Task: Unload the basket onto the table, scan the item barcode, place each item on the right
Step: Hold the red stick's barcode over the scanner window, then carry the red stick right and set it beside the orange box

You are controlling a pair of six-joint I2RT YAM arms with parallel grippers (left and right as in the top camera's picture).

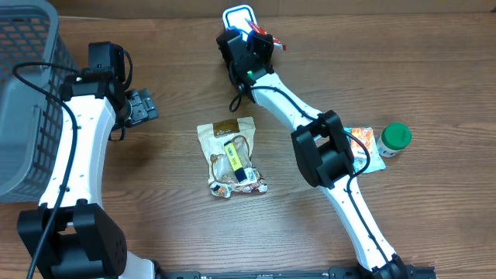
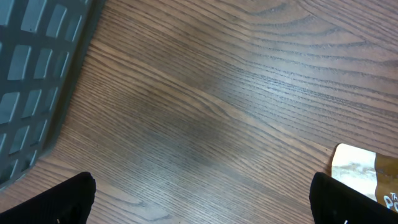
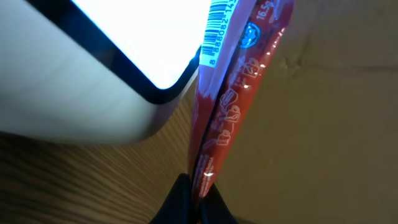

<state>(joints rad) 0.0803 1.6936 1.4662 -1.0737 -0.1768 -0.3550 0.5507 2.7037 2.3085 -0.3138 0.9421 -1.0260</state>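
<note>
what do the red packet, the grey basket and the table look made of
Red packet: glossy plastic film, probably; light glints along its thin creased face.
Grey basket: matte moulded plastic, judging by its even grid walls.
Table: wood grain, satin; maybe laminate.

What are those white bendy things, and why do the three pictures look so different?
They are two robot arms at a wooden table. One picture looks down from above; the other two come from little cameras on each wrist. The right gripper pinches a thin red packet and holds its barcode by a glowing white scanner with a black rim. The left gripper is open and empty. On the table lie a beige snack bag, a small green-lidded jar and an orange packet. A grey plastic basket sits beside the left arm.
</note>
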